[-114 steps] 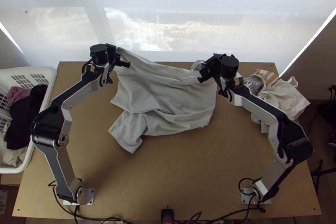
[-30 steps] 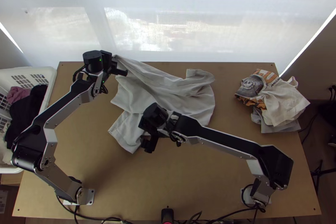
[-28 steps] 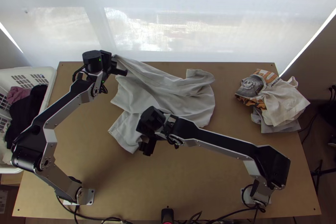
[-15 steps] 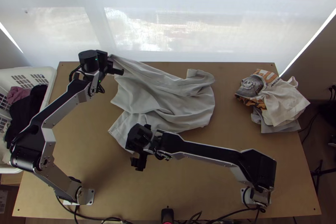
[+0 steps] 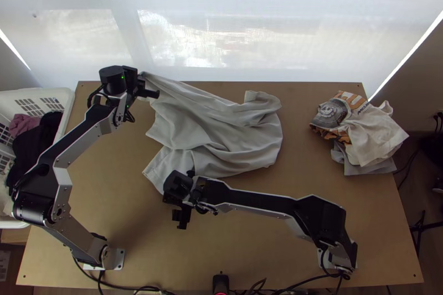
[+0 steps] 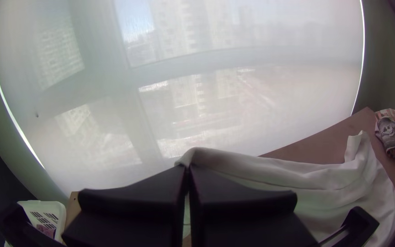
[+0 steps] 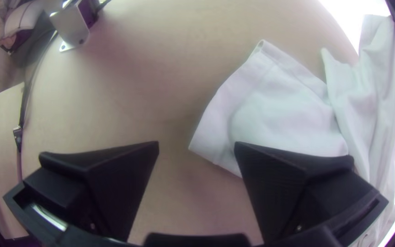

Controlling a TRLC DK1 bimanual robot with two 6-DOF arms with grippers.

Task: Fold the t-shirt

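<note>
Right gripper (image 5: 180, 204) at the near left of the t-shirt (image 5: 221, 129), just beside its sleeve (image 5: 159, 172), with jaws apart; in the right wrist view, one finger over the cloth, the other over bare wood. Compared with the first frame, moved there from the t-shirt's far right part; since the latest earlier frame, shifted slightly nearer. T-shirt on the tabletop (image 5: 249, 228), loosely spread and rumpled, with its far right part bunched. Left gripper (image 5: 139, 81) at the t-shirt's far left corner, with jaws together, clamped on the cloth; drawn a little further left than in the latest earlier frame, along with the pinched corner.

Nearer than the t-shirt, a broad band of bare wood as far as the near edge, with cables (image 5: 116, 288) along that edge. Left of the t-shirt, a narrower strip, then the laundry basket (image 5: 67, 101) at the tabletop's left edge. Right of the t-shirt, open room, then a pile of clothes (image 5: 372, 137), partly across the right edge. Directly beyond the t-shirt, the far edge, with little room, then a pale screen (image 5: 232, 24).
</note>
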